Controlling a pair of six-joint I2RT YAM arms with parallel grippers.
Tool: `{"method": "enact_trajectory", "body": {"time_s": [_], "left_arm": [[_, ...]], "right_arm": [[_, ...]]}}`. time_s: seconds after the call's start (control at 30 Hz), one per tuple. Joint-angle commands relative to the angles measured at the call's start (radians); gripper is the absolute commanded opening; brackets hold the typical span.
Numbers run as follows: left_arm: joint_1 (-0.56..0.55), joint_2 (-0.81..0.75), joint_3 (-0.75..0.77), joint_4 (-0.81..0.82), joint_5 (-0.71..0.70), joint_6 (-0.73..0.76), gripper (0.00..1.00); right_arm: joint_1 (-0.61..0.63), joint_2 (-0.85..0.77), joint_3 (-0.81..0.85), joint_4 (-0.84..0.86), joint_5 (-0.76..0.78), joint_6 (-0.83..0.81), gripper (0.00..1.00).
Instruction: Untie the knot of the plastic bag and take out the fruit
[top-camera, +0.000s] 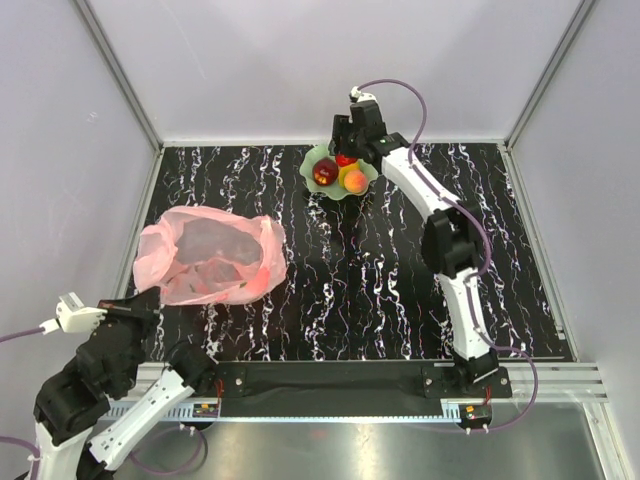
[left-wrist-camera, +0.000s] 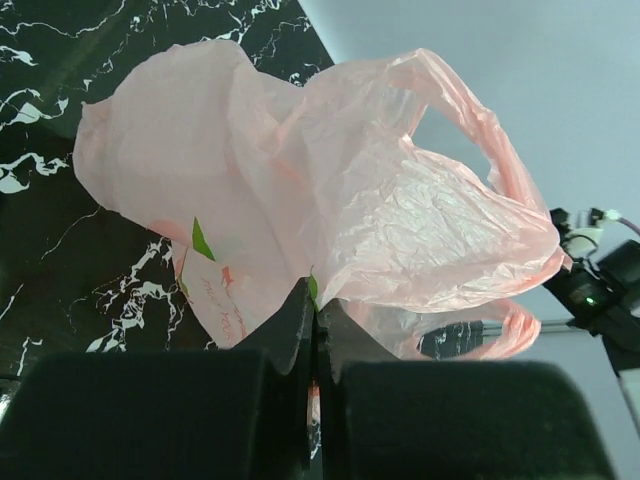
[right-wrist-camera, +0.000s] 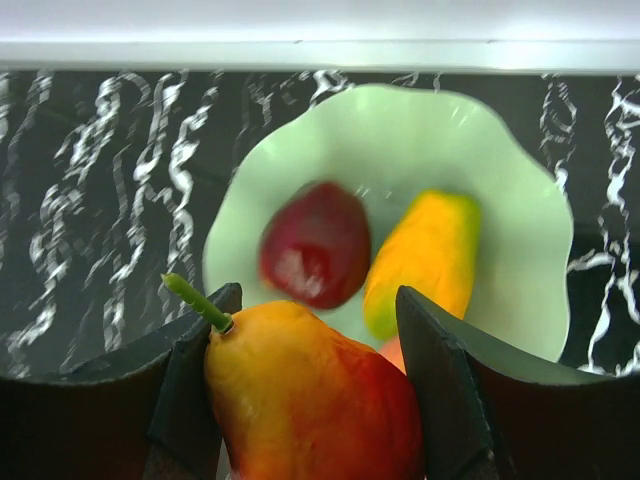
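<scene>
Three fruits lie in the green dish (right-wrist-camera: 500, 170), a dark red fruit (right-wrist-camera: 315, 255) and a yellow oblong fruit (right-wrist-camera: 425, 260) side by side, and a peach. Just above them our right gripper (right-wrist-camera: 315, 330) stands partly spread, clasping a fourth fruit (right-wrist-camera: 310, 410), orange-yellow shading to red, with a green stem. The plastic bag (top-camera: 210, 258) lies well apart, on the left of the table (top-camera: 400, 290): thin, crinkled, translucent pink, slumped and wide, with one handle loop (left-wrist-camera: 500, 170) arching free. Our left gripper (left-wrist-camera: 315, 320) is pressed tight together at the bag's near edge; film is caught between its tips. The bag reaches the table's left rim, and the dish sits close to the back wall (top-camera: 330, 70). Between the two, and along the right side, we see a broad stretch of black marbled surface lying open.
</scene>
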Motion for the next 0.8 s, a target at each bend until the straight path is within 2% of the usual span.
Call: {"method": "enact_trajectory", "body": {"time_s": [0.0,0.13,0.17,0.23,0.27,0.33,0.4,0.43,0.47,0.67,0.77], "left_arm": [[-0.002,-0.011,-0.015,0.04,-0.041,0.018,0.0],[-0.004,-0.037,-0.064,0.126,0.014,0.062,0.0],[-0.004,-0.04,-0.081,0.141,0.043,0.072,0.0],[-0.002,-0.043,-0.098,0.183,0.068,0.104,0.0],[-0.002,-0.042,-0.102,0.192,0.083,0.109,0.0],[-0.002,-0.039,-0.11,0.2,0.091,0.116,0.0],[-0.002,-0.037,-0.119,0.206,0.1,0.121,0.0],[-0.004,-0.036,-0.122,0.212,0.103,0.122,0.0],[-0.004,-0.036,-0.125,0.217,0.112,0.124,0.0],[-0.002,-0.031,-0.142,0.255,0.157,0.158,0.01],[-0.002,-0.023,-0.145,0.277,0.177,0.184,0.01]], "right_arm": [[-0.015,0.088,0.211,-0.031,0.063,-0.032,0.07],[-0.026,0.252,0.391,-0.058,0.08,-0.051,0.15],[-0.029,0.266,0.414,-0.052,0.088,-0.052,0.33],[-0.038,0.279,0.402,-0.005,0.082,-0.051,0.41],[-0.043,0.277,0.376,0.017,0.064,-0.052,0.53],[-0.051,0.282,0.366,0.049,0.033,-0.055,0.62],[-0.055,0.285,0.371,0.057,-0.002,-0.054,0.81],[-0.055,0.285,0.37,0.067,-0.015,-0.055,0.95],[-0.055,0.285,0.365,0.075,-0.044,-0.058,1.0],[-0.055,0.253,0.351,0.103,-0.096,-0.08,1.0],[-0.055,0.176,0.269,0.133,-0.099,-0.081,1.0]]}}
